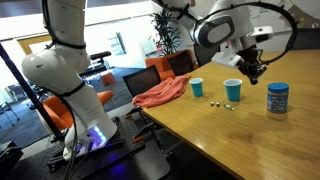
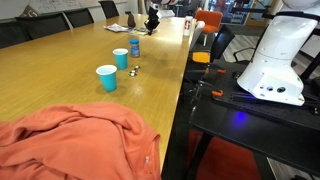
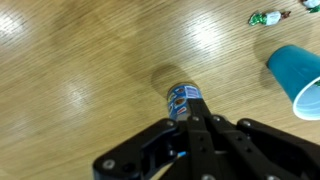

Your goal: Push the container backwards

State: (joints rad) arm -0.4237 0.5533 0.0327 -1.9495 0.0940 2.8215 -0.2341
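The container (image 1: 278, 97) is a short blue canister with a blue lid and a printed label. It stands upright on the wooden table (image 1: 250, 140) and shows in both exterior views (image 2: 134, 46). My gripper (image 1: 253, 68) hangs above the table, well above the container, apart from it. In an exterior view it is small and far off (image 2: 153, 18). In the wrist view the fingers (image 3: 195, 112) are closed together and empty. The container (image 3: 181, 97) shows just past their tip.
Two open blue cups (image 1: 196, 87) (image 1: 233, 90) stand on the table, with small wrapped bits (image 1: 215, 102) between them. One cup is at the right of the wrist view (image 3: 297, 75). An orange cloth (image 1: 160, 93) lies at the table's edge. Office chairs (image 1: 140, 78) stand around.
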